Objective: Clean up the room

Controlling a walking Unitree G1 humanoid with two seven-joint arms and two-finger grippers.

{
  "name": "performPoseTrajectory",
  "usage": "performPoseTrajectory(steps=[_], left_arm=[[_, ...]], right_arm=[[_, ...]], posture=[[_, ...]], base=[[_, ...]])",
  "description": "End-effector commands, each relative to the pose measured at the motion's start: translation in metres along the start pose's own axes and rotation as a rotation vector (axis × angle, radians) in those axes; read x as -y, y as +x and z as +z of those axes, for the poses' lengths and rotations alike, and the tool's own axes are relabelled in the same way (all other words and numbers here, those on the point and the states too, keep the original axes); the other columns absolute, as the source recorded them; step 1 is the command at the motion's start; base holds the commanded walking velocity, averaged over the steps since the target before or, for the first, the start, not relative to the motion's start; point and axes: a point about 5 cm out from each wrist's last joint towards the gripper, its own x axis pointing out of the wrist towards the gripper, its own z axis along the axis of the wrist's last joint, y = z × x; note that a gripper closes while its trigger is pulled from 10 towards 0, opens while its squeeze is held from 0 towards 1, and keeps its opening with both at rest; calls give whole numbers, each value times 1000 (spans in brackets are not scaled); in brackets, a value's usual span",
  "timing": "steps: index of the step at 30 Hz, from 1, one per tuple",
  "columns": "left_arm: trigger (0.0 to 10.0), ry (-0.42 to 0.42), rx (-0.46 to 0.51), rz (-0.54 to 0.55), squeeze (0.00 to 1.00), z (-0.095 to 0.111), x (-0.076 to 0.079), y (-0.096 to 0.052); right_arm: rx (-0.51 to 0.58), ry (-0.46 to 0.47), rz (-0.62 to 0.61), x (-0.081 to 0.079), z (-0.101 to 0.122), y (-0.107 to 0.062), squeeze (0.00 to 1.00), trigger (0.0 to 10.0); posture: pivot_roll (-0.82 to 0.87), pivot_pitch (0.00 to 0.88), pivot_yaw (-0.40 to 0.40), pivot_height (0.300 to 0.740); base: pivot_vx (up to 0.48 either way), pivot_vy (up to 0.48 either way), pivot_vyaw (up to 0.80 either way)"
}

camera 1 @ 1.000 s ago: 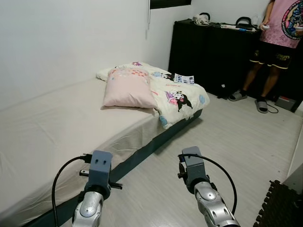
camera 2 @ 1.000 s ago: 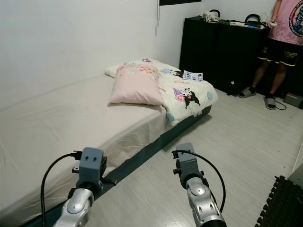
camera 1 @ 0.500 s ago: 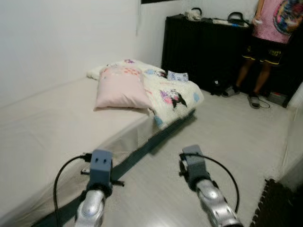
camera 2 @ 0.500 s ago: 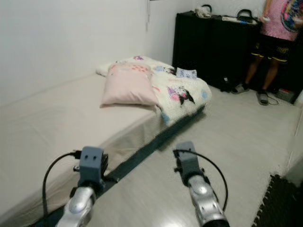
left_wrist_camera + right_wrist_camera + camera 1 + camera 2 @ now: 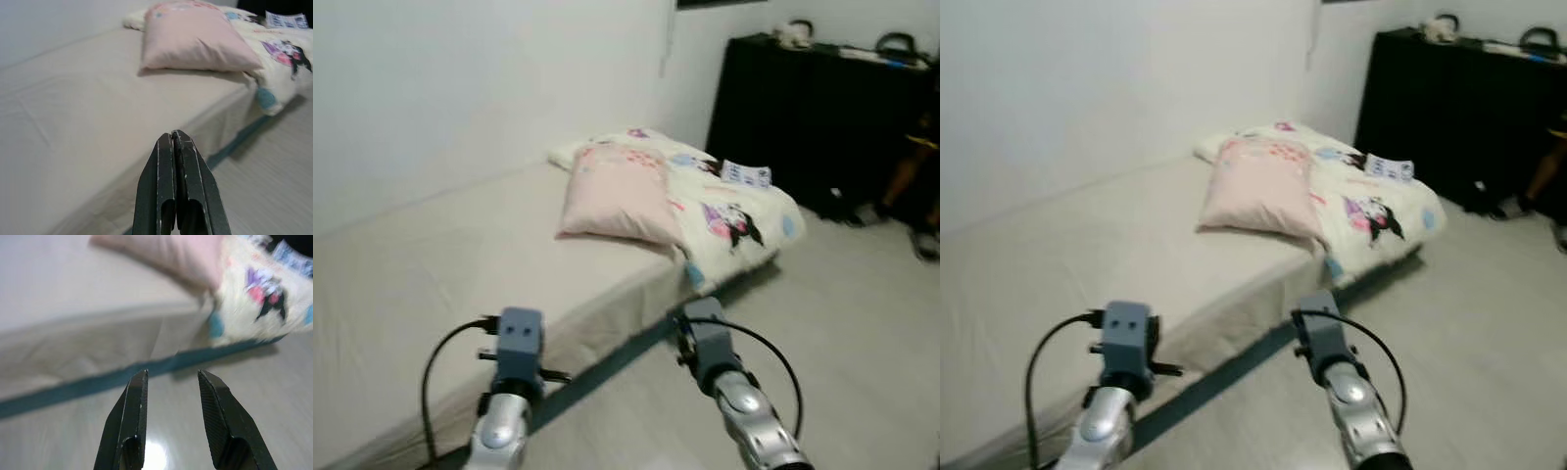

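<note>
A low bed with a beige sheet runs along the white wall. On its far end lies a pink pillow, partly over a cream cartoon-print blanket that hangs off the mattress edge. A small printed booklet rests on the blanket. My left gripper is shut with nothing in it and points over the bed's near corner toward the pillow. My right gripper is open and empty, above the floor beside the bed's teal base. Both arms are held low in front of me.
A tall black cabinet stands against the far wall with small items on top. A person's legs show at the right edge beside it. Pale wood floor stretches to the right of the bed.
The whole picture has shifted right, so the camera has turned left toward the bed. The person has slid mostly out of the frame. Both arms keep the same pose.
</note>
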Motion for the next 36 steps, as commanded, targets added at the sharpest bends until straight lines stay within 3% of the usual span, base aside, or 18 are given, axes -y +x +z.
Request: performPoseTrajectory(steps=[1,36], left_arm=[[10000,18,-28,14,0,-7,-6,-3],[10000,26,-27,-13,0,-7,-3,-4]], right_arm=[[-20,-2,16,-7,-6,-2,0,10000],[-21,-10,18,-7,-8,-3,0,10000]], posture=[[-27,0,-31,740],[-30,0,-28,740]], base=[[300,0,0],[301,0,0]])
